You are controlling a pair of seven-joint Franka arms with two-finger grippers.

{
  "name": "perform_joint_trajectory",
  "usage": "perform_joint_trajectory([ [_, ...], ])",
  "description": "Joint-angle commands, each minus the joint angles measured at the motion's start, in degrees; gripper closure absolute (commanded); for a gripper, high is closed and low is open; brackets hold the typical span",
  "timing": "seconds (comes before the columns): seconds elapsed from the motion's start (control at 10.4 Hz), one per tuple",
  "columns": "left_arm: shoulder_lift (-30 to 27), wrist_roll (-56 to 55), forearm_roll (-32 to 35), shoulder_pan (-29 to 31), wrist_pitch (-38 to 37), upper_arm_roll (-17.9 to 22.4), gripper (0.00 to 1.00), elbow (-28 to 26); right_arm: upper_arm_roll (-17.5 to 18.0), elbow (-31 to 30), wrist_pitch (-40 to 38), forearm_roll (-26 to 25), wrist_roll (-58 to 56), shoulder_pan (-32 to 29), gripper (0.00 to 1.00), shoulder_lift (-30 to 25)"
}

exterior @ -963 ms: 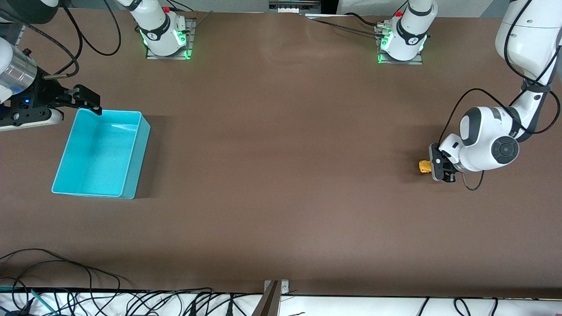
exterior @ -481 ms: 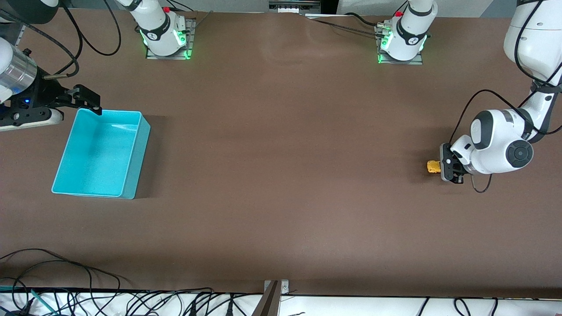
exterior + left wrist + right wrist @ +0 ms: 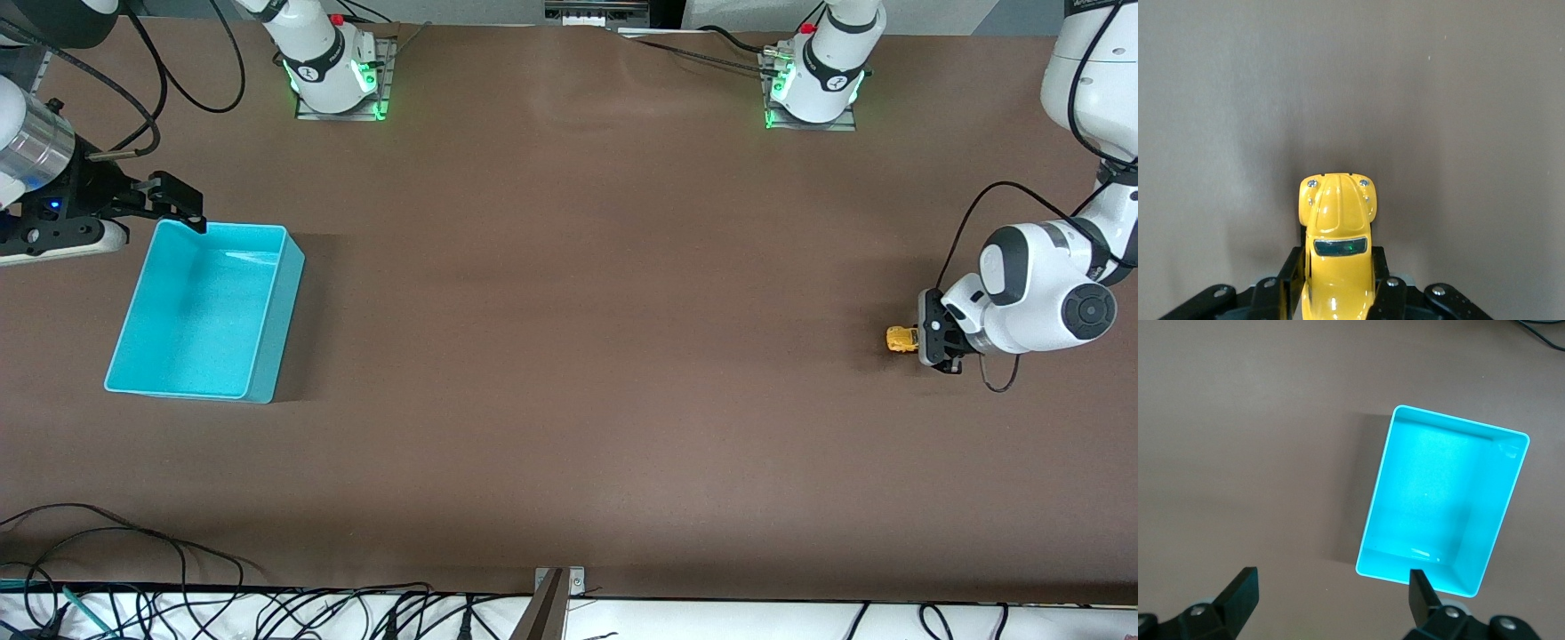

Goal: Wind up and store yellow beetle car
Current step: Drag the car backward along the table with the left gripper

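Observation:
The yellow beetle car [image 3: 900, 340] sits low at the table near the left arm's end, its nose pointing toward the middle. My left gripper [image 3: 914, 341] is shut on the car's rear half. In the left wrist view the car [image 3: 1337, 227] fills the space between the two black fingers [image 3: 1290, 273], and its bonnet sticks out past them. My right gripper [image 3: 182, 206] hangs open and holds nothing, over the corner of the turquoise bin [image 3: 277, 329] nearest the robots' bases. The right arm waits there. In the right wrist view that gripper [image 3: 1331, 585] stands wide above bare table beside the bin [image 3: 1438, 487].
The bin stands at the right arm's end of the table with nothing in it. Both arm bases [image 3: 336, 67] stand along the table's edge farthest from the front camera. Cables [image 3: 133, 569] lie along the edge nearest that camera.
My left gripper has drawn the car steadily toward the left arm's end of the table, still shut on it. The right arm has not moved.

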Motion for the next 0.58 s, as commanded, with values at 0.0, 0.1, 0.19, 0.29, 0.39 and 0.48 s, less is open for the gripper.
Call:
perform_joint_trajectory([
  [0.0, 7.52, 3.93, 1.84, 2.01, 5.28, 0.19, 0.99, 3.59, -0.17, -0.58, 0.29, -0.68, -0.50, 0.27, 0.00, -0.60],
  [0.1, 7.52, 4.37, 1.92, 2.89, 5.28, 0.19, 0.99, 3.59, -0.17, -0.58, 0.29, -0.68, -0.50, 0.27, 0.00, -0.60],
  [0.19, 7.44, 4.73, 1.92, 3.50, 5.28, 0.19, 0.99, 3.59, -0.17, -0.58, 0.29, -0.68, -0.50, 0.27, 0.00, -0.60],
  [0.29, 7.44, 5.95, 1.92, 4.12, 5.28, 0.19, 0.99, 3.59, -0.17, -0.58, 0.29, -0.68, -0.59, 0.27, 0.00, -0.60],
  [0.39, 7.44, 6.31, 1.92, 4.65, 5.28, 0.19, 0.98, 3.67, -0.17, -0.58, 0.29, -0.68, -0.50, 0.27, 0.00, -0.60],
  [0.48, 7.44, 6.31, 1.92, 4.83, 5.28, 0.19, 0.98, 3.68, -0.17, -0.58, 0.29, -0.68, -0.59, 0.27, 0.00, -0.60],
])
